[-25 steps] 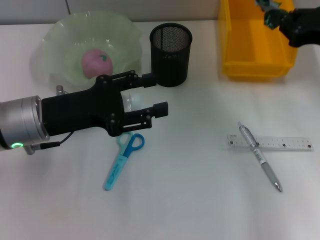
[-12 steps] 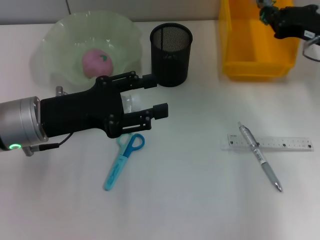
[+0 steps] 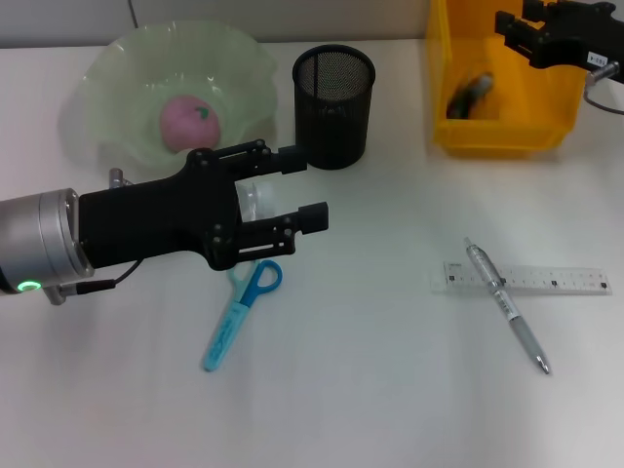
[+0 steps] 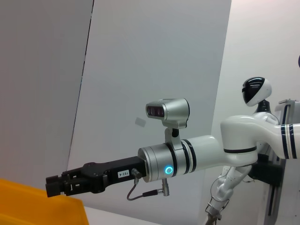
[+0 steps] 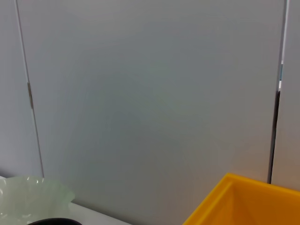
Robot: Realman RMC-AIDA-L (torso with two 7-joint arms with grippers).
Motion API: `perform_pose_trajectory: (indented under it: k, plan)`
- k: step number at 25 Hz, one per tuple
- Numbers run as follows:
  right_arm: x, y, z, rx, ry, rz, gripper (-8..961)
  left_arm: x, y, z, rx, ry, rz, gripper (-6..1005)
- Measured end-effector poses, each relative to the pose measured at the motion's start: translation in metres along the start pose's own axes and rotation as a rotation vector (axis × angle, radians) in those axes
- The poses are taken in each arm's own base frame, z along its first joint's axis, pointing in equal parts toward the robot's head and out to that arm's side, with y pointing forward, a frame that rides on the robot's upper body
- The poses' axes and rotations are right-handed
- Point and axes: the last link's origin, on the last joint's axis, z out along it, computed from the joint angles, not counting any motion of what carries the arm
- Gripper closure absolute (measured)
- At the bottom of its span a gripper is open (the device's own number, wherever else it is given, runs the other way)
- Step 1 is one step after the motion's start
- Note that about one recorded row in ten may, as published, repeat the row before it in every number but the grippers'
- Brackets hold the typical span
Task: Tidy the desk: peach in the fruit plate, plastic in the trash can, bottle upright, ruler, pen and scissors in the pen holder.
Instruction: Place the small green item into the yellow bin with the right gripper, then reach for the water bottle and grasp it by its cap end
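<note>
Plastic [image 3: 469, 93] lies inside the yellow trash can [image 3: 499, 132], below the right gripper [image 3: 514, 26], fingers spread and empty. Left gripper [image 3: 304, 185], spread, hovers above the scissors [image 3: 241, 311].

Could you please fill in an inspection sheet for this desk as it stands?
Surface: white desk.
Job's things: peach in fruit plate; plastic in yellow trash can; pen across ruler; scissors flat; pen holder upright; bottle mostly hidden.
Clutter: nothing seen.
Grippers: left claw open, above the desk near the scissors; right claw over the trash can, open.
Cables: one on the left arm's wrist.
Surroundings: grey wall panels.
</note>
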Motion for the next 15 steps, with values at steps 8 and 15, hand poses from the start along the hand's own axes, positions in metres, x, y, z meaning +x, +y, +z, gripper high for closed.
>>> perform_pose_trajectory:
  k: [8,15]
  plan:
    - [0.003,-0.001,-0.004,0.006,-0.003,0.013,561,0.000,0.000,0.000,0.000,0.001,0.001,282]
    - [-0.009,0.018,-0.045,-0.164,-0.158,0.124,562,0.003,-0.001,-0.003,0.013,0.020,0.006,281]
